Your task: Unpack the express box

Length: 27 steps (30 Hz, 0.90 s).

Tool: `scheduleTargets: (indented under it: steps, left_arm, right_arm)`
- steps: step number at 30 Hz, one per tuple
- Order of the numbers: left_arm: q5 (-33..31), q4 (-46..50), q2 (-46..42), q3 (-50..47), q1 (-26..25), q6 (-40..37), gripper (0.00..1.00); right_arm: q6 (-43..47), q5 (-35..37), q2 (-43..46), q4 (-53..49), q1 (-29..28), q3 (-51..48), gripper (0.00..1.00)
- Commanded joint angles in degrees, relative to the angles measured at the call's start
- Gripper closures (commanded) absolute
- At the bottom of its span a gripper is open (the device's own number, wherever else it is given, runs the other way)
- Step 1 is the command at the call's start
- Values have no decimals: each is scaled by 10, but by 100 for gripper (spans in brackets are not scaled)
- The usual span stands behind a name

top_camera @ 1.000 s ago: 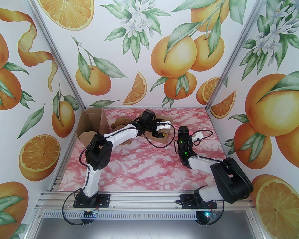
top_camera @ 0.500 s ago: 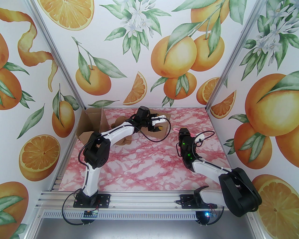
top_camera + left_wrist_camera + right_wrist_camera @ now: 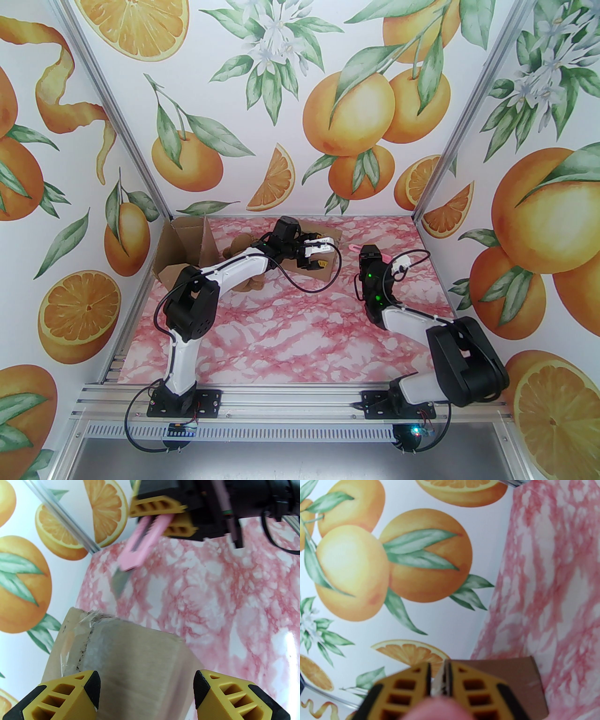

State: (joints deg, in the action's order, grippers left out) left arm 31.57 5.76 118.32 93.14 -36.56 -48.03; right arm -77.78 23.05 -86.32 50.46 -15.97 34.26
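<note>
left claw (image 3: 146,691): apart, straddling the taped express box (image 3: 131,658), far centre of worktop (image 3: 300,337) | right claw (image 3: 164,515): clamped on pink box cutter (image 3: 140,548), blade out, just right of box | risk: shallow pinch lets cutter twist; blade may skid onto left claw's fingers (image 3: 70,695); unclamped box could slide

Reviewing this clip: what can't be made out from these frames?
- Sealed box: left wrist view, its near end cut off by the frame edge, between the left tool fingers.
- Pink knife in the right tool: motion-blurred; blade-to-tape contact unclear.
- Brown items: top view, partly behind the left arm.
</note>
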Motion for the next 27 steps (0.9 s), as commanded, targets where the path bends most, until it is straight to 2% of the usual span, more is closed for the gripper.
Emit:
scheduleTargets:
  steps: [1,27]
  left_arm:
    - [17,13,-26,-4,-3,-12,31]
    - [8,32,-18,0,-2,-32,31]
  right_arm:
    - [16,-17,-25,35,2,23,100]
    - [11,-9,-89,100,23,51,100]
